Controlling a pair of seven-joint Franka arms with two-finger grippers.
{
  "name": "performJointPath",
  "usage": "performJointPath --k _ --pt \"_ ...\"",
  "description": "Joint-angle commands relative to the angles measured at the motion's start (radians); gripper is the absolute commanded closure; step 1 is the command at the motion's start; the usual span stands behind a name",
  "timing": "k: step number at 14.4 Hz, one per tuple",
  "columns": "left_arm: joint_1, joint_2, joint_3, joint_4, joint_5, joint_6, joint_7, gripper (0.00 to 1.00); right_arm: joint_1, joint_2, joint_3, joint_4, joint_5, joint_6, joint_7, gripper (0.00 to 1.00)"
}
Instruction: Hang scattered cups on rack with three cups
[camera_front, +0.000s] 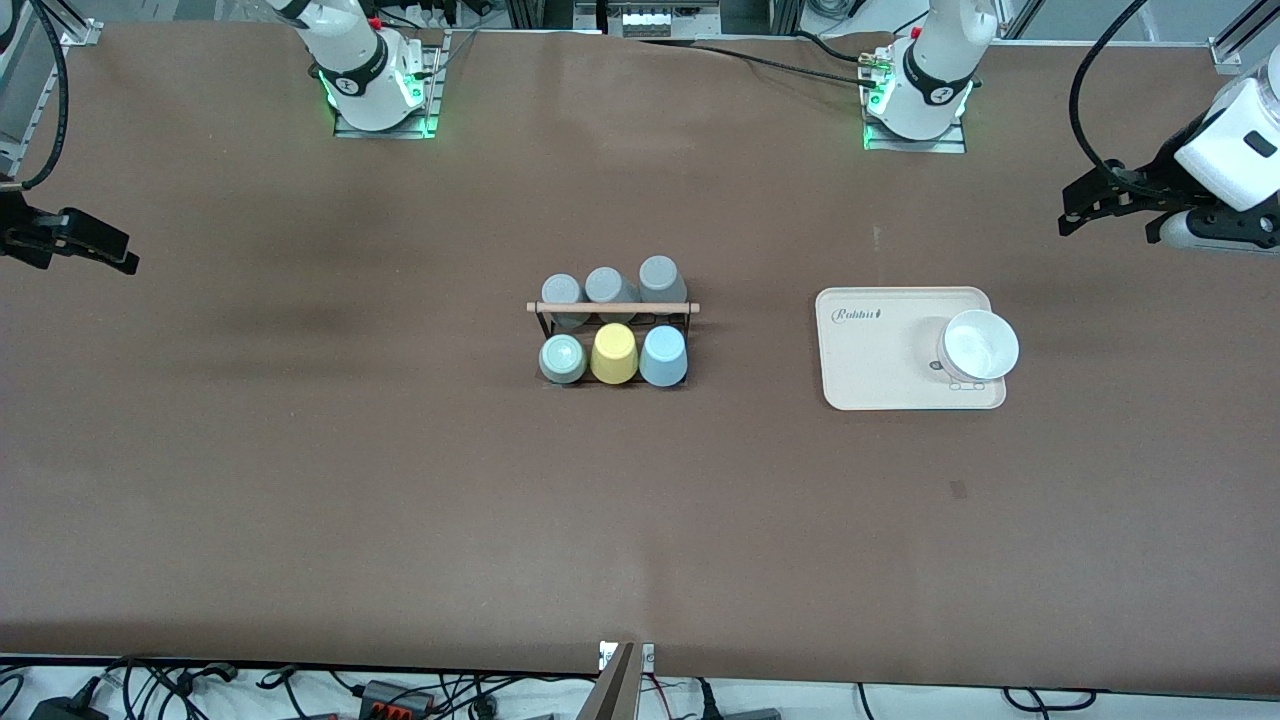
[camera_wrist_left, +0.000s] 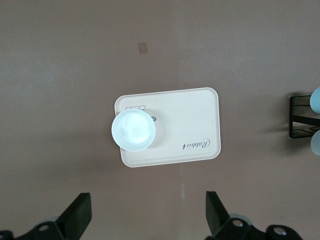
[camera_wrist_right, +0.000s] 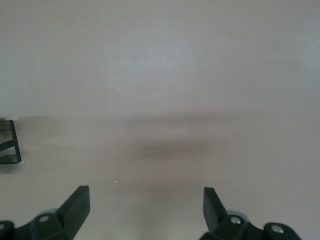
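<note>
The right gripper (camera_front: 128, 262) hangs spread open over bare table at the right arm's end. Mid-table, the rack (camera_front: 613, 308) holds the mint green cup (camera_front: 562, 359), yellow cup (camera_front: 614, 353) and light blue cup (camera_front: 663, 356) (three grey cups (camera_front: 607, 287) sit farther from the camera). A beige tray (camera_front: 880, 360) carries a white bowl (camera_front: 979, 345). The left gripper (camera_front: 1072, 218) waits open over the table at the left arm's end.

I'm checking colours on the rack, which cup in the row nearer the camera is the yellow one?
The middle cup on the rack, between the mint green cup and the light blue cup.
</note>
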Motion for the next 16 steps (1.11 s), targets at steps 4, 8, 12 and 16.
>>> performJointPath --k 4,8,12,16 --pt "-0.001 0.053 -0.012 0.057 0.021 0.007 -0.003 0.00 0.009 -0.018 -0.003 -0.016 0.001 -0.012 -0.007 0.00" --pt "-0.001 0.053 -0.020 0.059 0.022 0.005 -0.001 0.00 0.007 -0.012 -0.003 -0.011 0.007 -0.010 -0.016 0.00" --pt "-0.003 0.053 -0.021 0.059 0.024 0.005 -0.001 0.00 0.024 -0.009 -0.013 -0.009 0.009 0.001 -0.018 0.00" --pt "-0.009 0.053 -0.021 0.059 0.024 0.004 -0.001 0.00 0.038 -0.009 -0.025 -0.009 0.001 0.005 -0.018 0.00"
